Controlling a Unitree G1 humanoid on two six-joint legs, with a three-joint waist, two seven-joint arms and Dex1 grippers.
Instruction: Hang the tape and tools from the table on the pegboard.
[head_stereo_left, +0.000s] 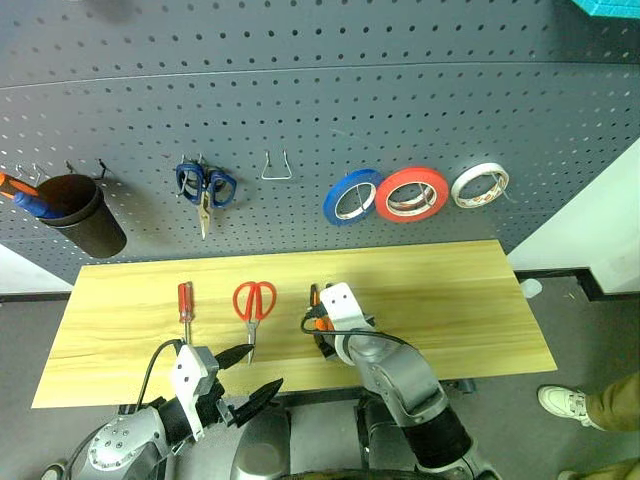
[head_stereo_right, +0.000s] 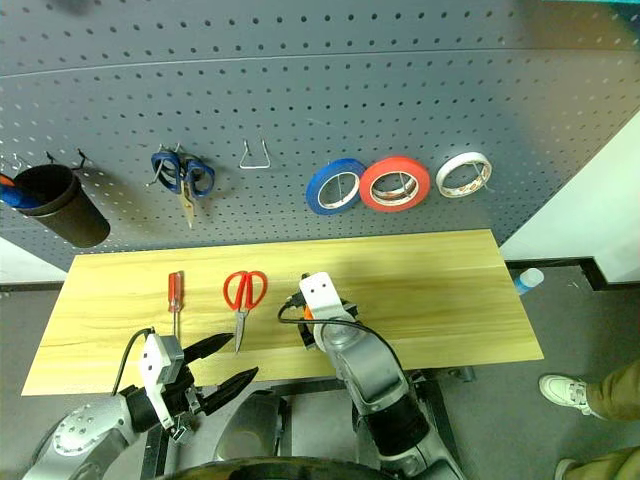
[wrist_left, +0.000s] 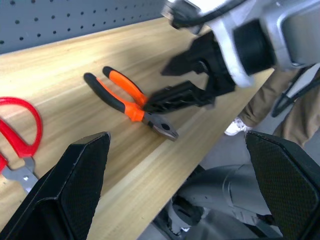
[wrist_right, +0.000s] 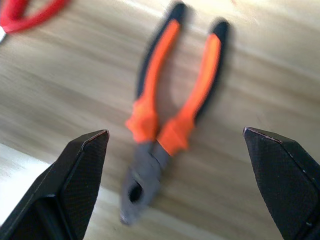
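Observation:
On the light wooden table (head_stereo_left: 430, 290) lie a small red-handled screwdriver (head_stereo_left: 185, 300), red-handled scissors (head_stereo_left: 252, 318) and orange-and-black pliers (wrist_right: 150, 120). My right gripper (wrist_left: 153, 90) hovers open just above the pliers, one finger to each side of them, touching nothing. My left gripper (head_stereo_left: 267, 365) is open and empty over the table's near edge, short of the scissors. The red tape (head_stereo_left: 381, 196) hangs on the dark grey pegboard (head_stereo_left: 400, 100), between a blue roll (head_stereo_left: 335, 195) and a whitish roll (head_stereo_left: 463, 185).
Blue-handled scissors (head_stereo_left: 205, 186) hang on the board, with a bare wire hook (head_stereo_left: 276, 168) beside them. A black cup (head_stereo_left: 85, 213) holding screwdrivers hangs at the far left. A person's shoe (head_stereo_left: 560, 402) is on the floor at the right.

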